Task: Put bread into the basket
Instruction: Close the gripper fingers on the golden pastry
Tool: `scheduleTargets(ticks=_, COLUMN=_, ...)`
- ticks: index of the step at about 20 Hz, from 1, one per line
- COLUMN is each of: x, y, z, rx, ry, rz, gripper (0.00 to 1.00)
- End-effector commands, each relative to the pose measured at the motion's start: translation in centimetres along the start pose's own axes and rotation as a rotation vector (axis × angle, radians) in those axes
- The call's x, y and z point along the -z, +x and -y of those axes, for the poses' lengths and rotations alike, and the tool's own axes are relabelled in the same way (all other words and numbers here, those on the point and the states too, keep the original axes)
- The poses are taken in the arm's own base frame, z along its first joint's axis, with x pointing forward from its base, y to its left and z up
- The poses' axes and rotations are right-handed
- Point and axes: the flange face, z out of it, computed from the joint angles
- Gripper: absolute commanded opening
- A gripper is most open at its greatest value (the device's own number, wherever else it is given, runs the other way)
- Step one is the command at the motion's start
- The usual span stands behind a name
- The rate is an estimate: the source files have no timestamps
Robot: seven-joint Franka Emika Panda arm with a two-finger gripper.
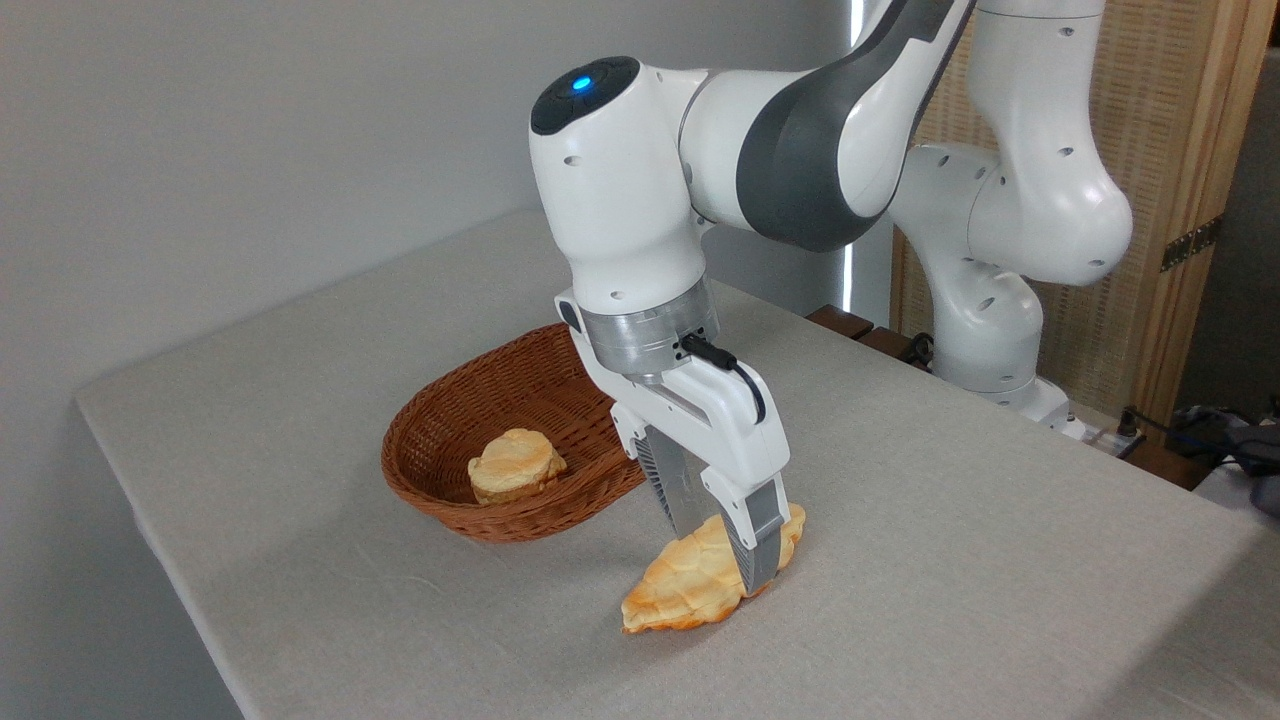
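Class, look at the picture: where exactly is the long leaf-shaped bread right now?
The bread lies low in the middle of the view on the table, just right of the basket and outside it, with the gripper fingers on either side.

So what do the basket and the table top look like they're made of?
The basket looks like woven wicker, reddish-brown with a slight sheen; the weave and rolled rim show. The table seems covered in matte light-grey cloth, judging by its fine texture and faint creases.

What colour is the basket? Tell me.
Reddish-brown woven wicker basket, seen best in the fixed camera view.
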Motion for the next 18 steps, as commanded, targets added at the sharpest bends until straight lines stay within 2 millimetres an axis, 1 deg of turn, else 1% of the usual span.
scheduleTargets(ticks=1, x=-0.3, y=0.1, z=0.0, rx=-0.013, ry=0.017, rz=-0.001, gripper=1.0)
scheduleTargets(ticks=9, x=0.8, y=0.6, z=0.0, rx=0.016, ry=0.006, rz=-0.068, gripper=1.0)
scheduleTargets(ticks=14, x=0.7, y=0.6, z=0.1, rx=0.018, ry=0.006, rz=-0.07, gripper=1.0)
scheduleTargets(ticks=18, x=0.1, y=0.7, z=0.2, rx=0.006, ry=0.006, rz=-0.051, gripper=1.0)
